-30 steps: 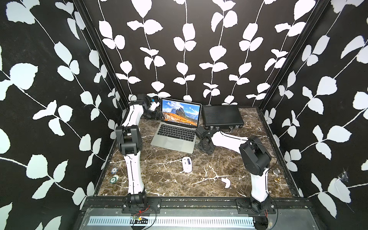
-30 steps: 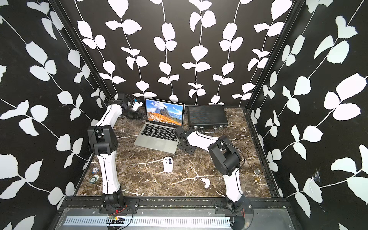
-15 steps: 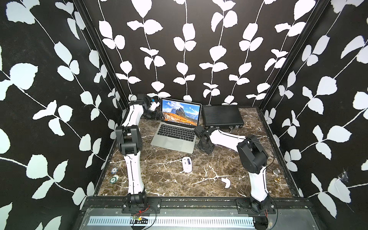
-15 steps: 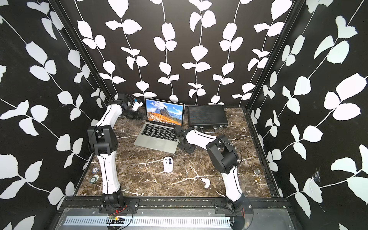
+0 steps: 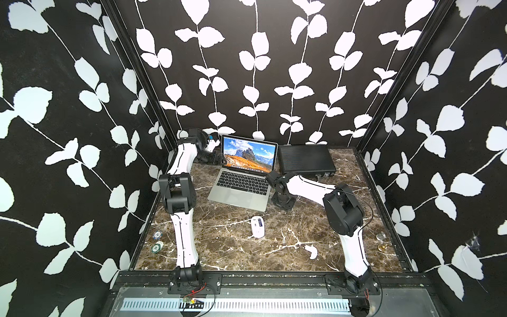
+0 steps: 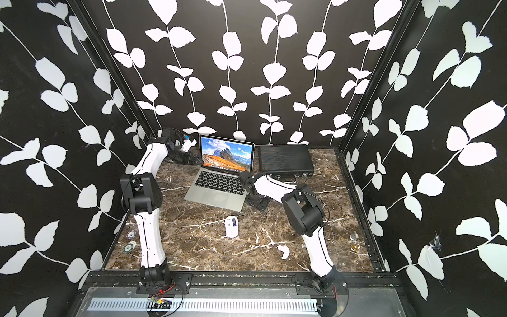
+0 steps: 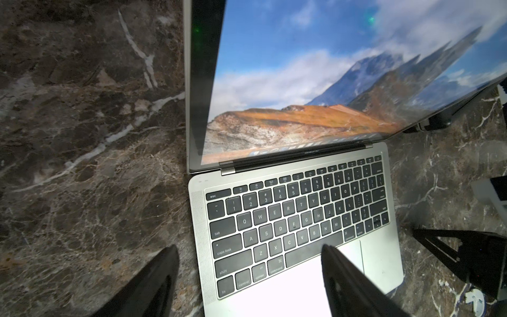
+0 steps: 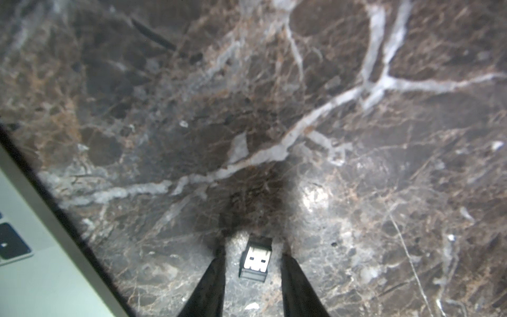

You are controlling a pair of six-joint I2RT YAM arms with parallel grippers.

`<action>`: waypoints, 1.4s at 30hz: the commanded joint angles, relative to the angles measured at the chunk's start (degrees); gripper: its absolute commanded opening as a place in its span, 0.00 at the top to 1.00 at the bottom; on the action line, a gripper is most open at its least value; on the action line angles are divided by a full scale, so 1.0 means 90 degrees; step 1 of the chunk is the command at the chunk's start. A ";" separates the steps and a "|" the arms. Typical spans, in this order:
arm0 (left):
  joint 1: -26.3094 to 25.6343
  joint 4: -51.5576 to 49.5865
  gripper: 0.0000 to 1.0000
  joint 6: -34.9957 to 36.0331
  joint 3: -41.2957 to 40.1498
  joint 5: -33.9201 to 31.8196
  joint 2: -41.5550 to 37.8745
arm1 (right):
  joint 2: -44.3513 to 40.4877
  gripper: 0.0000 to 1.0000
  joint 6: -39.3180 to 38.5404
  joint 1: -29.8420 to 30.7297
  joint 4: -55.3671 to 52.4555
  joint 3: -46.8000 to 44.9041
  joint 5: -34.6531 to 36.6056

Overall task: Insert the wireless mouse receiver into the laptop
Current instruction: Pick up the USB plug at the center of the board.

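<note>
Right gripper [image 8: 252, 254] straddles the wireless mouse receiver [image 8: 255, 260] and has no grip on it.

Its two dark fingers [image 8: 216, 263] stand on either side of the little USB receiver with a gap on each side. The receiver lies flat on the marble tabletop [image 5: 233, 247], just right of the laptop [image 5: 238, 192]. The laptop sits open towards the far side, its screen lit with a mountain picture. The left gripper [image 7: 248, 248] hangs spread wide and empty by the laptop's far-left corner. The wireless mouse [image 5: 258, 226] lies nearer, in front of the laptop, and a white cover piece [image 5: 312, 251] lies nearer still, to the right. A black case [image 5: 304, 159] lies far right.
</note>
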 commanded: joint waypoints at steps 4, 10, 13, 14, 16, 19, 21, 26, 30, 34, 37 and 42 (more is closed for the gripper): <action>0.0046 -0.0175 0.16 0.0132 0.0158 0.0080 -0.0193 | 0.0122 0.67 0.0149 -0.0075 -0.0161 -0.0284 0.0067; 0.0044 -0.0194 0.16 0.0148 0.0174 0.0127 -0.0197 | 0.0152 0.71 0.0120 -0.0073 -0.0144 -0.0360 0.0009; 0.0039 -0.0185 0.16 0.0144 0.0167 0.0127 -0.0197 | 0.0117 0.74 0.0101 -0.0083 -0.0081 -0.0463 0.0065; 0.0039 -0.0186 0.16 0.0136 0.0167 0.0138 -0.0197 | 0.0105 0.75 0.0071 -0.0080 -0.0076 -0.0461 0.0111; 0.0046 -0.0174 0.16 0.0132 0.0167 0.0145 -0.0188 | 0.0093 0.76 -0.0020 -0.0084 -0.0074 -0.0450 0.0212; 0.0040 -0.0182 0.16 0.0139 0.0173 0.0124 -0.0185 | -0.0009 0.78 -0.0083 -0.0131 0.0091 -0.0597 0.0278; 0.0044 -0.0186 0.16 0.0137 0.0187 0.0131 -0.0170 | -0.0043 0.79 -0.0238 -0.0157 0.0163 -0.0625 0.0342; 0.0048 -0.0275 0.16 0.0177 0.0219 0.0141 -0.0130 | -0.0138 0.82 -0.0830 -0.0181 0.0335 -0.0649 0.0491; 0.0044 -0.0395 0.16 0.0203 0.0252 0.0107 -0.0110 | -0.0250 0.85 -0.1188 -0.0233 0.0669 -0.0907 0.0395; 0.0049 -0.0549 0.16 0.0272 0.0265 0.0152 -0.0090 | -0.0187 0.87 -0.1838 -0.0285 0.0714 -0.0793 0.0186; 0.0051 -0.0698 0.16 0.0342 0.0257 0.0144 -0.0063 | -0.0180 0.89 -0.2519 -0.0290 0.0581 -0.0529 0.0125; 0.0081 -0.0852 0.17 0.0416 0.0238 0.0187 0.0006 | -0.0195 0.90 -0.3729 -0.0471 0.0623 -0.0208 -0.0358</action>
